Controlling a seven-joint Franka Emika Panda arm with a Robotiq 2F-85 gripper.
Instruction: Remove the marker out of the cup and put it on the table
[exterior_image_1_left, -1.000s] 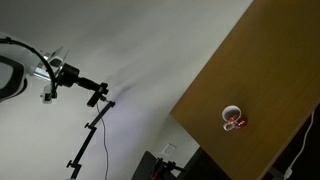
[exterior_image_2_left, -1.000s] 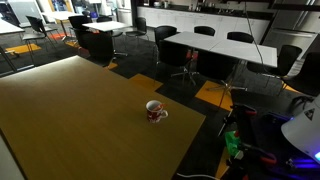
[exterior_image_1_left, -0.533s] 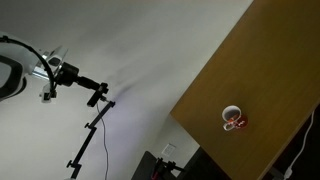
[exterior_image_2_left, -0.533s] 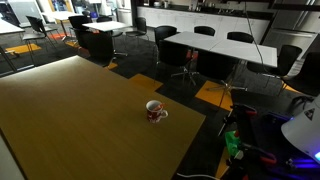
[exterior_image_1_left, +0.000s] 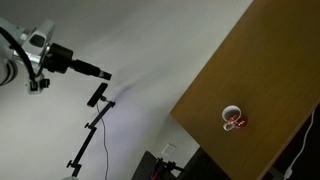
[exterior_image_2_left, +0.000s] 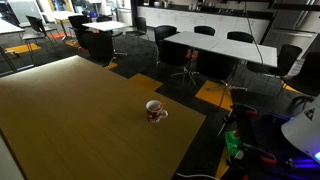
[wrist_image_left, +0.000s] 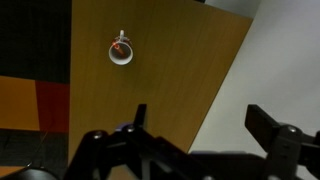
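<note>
The small white cup (exterior_image_1_left: 232, 116) with red markings stands on the brown table (exterior_image_1_left: 270, 60) near a corner; it also shows in an exterior view (exterior_image_2_left: 154, 110) and in the wrist view (wrist_image_left: 121, 52). A thin stick, perhaps the marker (wrist_image_left: 122, 36), pokes out at the cup's rim; it is too small to be sure. My gripper (wrist_image_left: 200, 122) is open and empty, well away from the cup, over the table's edge. In an exterior view the arm's dark gripper (exterior_image_1_left: 98, 72) is far off from the table.
A black tripod stand (exterior_image_1_left: 92, 125) stands beside the arm. Beyond the table (exterior_image_2_left: 70, 110) are office tables and chairs (exterior_image_2_left: 190, 50). A white robot part (exterior_image_2_left: 300, 130) and cables sit near the table's corner.
The arm has swung upward and turned in the exterior view. The cup has not moved.
</note>
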